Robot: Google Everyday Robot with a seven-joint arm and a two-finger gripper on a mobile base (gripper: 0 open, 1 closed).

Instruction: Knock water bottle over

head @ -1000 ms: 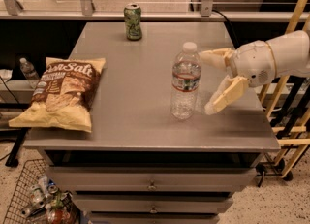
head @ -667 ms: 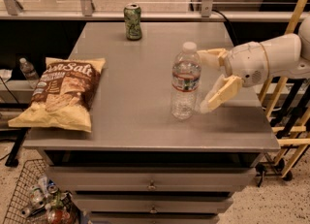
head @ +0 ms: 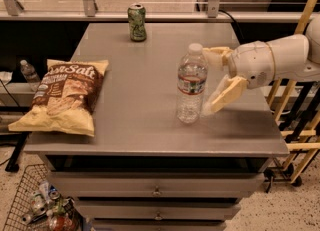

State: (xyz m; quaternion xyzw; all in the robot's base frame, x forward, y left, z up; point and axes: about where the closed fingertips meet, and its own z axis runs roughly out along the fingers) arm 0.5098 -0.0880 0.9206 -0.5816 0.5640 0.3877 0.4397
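Observation:
The water bottle [head: 190,84] stands upright on the grey table [head: 145,100], right of centre. It is clear and ribbed, with a white cap and a red-white-blue label band. My gripper [head: 211,81] reaches in from the right with its cream fingers spread open. The upper finger [head: 215,55] is next to the bottle's shoulder and the lower finger [head: 223,96] angles down toward its base. The fingers are very close to the bottle's right side; I cannot tell if they touch it.
A green drink can [head: 137,22] stands at the table's far edge. A brown and yellow chip bag [head: 65,95] lies at the left. A small clear bottle [head: 28,73] sits off the table at the left. A wire basket [head: 37,202] of trash is on the floor. A wooden frame [head: 300,105] stands at the right.
My gripper has moved left, closing in on the bottle's right side. The bottle still stands upright in the same spot.

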